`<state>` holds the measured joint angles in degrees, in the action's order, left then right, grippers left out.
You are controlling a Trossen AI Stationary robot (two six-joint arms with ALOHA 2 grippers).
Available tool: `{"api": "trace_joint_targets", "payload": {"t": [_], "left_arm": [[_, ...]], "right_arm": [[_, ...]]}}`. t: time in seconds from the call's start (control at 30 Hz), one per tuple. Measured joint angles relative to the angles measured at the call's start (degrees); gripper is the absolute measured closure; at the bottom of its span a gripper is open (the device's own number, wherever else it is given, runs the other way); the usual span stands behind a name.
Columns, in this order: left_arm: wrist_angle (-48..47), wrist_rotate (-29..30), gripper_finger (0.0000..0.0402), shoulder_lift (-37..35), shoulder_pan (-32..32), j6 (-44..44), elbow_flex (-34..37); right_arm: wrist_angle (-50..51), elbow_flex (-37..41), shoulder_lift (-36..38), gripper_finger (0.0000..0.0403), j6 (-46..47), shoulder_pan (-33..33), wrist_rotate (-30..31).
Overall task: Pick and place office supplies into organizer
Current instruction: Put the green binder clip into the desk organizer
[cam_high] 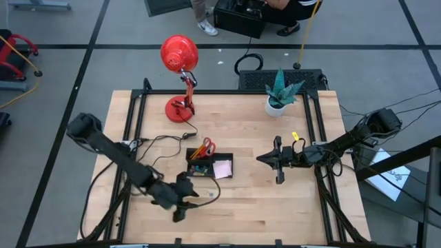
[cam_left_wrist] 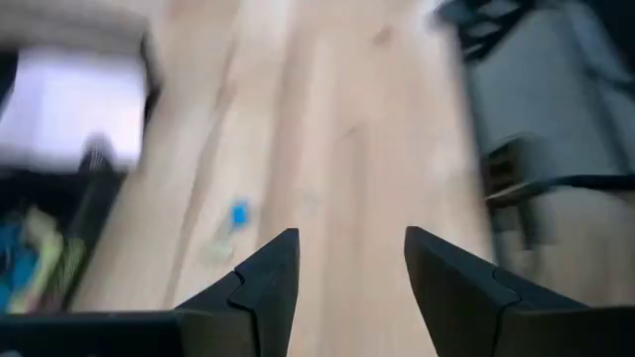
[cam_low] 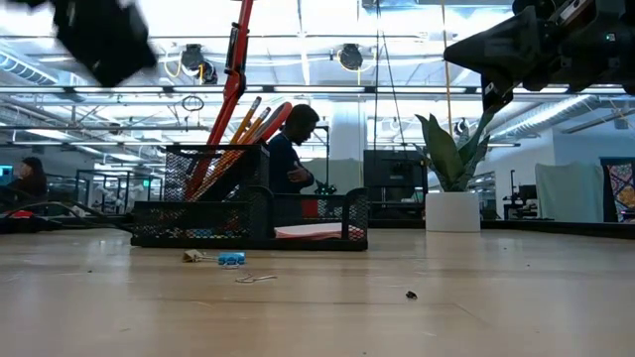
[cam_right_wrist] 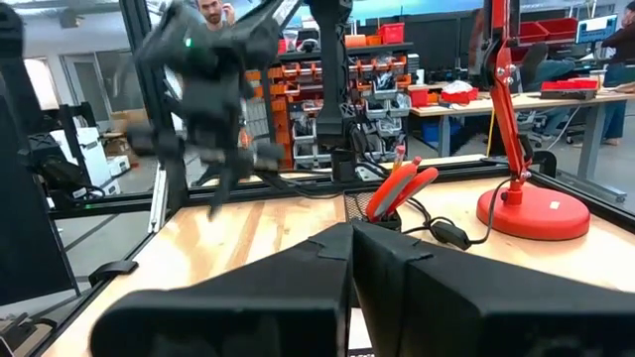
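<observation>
- Black mesh multi-compartment organizer (cam_high: 210, 165) just beyond left gripper (cam_high: 180, 209), holding red-handled scissors (cam_high: 204, 147), orange pencils (cam_low: 245, 121), pink sticky-note pad (cam_high: 222, 169).
- Left gripper fingers (cam_left_wrist: 260, 288) parted, empty, hovering over wood table (cam_high: 262, 207).
- Tiny blue clip (cam_left_wrist: 239, 213) ahead of them.
- Right gripper (cam_high: 264, 158) closed, empty, well apart.

The organizer (cam_high: 210, 167) is black mesh, holding a pink pad (cam_high: 222, 169) and red-handled scissors (cam_high: 206, 147). A blue clip (cam_low: 231, 259) lies on the pale wooden bench (cam_high: 241, 207).

Bare table (cam_high: 289, 207) lies open in front of the organizer (cam_high: 210, 166); lamp (cam_high: 180, 76) and plant (cam_high: 279, 93) crowd the far side.
</observation>
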<state>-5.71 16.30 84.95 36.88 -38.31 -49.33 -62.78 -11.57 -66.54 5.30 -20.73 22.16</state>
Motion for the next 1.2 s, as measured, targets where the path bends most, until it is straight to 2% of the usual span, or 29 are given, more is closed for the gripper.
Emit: {"api": "trace_joint_targets", "payload": {"t": [0.1,0.23,0.5,0.67,0.87,1.1,1.2], "left_arm": [[-0.07,1.44,0.0213,5.97,0.55,-6.37,0.01],[2.35,3.16,0.0213,13.37,1.19,-7.86,0.01],[3.12,12.21,0.0213,20.57,0.79,-5.67,-0.05],[3.02,12.92,0.0213,21.76,0.79,0.66,-0.23],[3.47,11.05,0.0213,21.52,-0.05,11.65,-0.23],[3.23,1.37,0.0213,21.46,-4.78,11.59,-0.23],[3.09,-1.04,0.0213,21.46,-6.18,11.29,-0.23]], "right_arm": [[0.00,0.00,0.00,0.0399,0.02,0.00,-0.01],[0.00,0.00,0.00,0.0399,0.23,0.00,-0.01],[0.01,0.00,0.00,0.0399,0.24,0.00,0.01],[0.02,0.00,0.00,0.0399,0.11,0.00,0.04],[0.16,0.00,0.00,0.0399,0.09,0.00,0.08],[0.24,0.00,0.00,0.0399,0.22,0.00,0.10],[0.26,0.00,0.00,0.0399,0.22,0.01,0.12]]}}
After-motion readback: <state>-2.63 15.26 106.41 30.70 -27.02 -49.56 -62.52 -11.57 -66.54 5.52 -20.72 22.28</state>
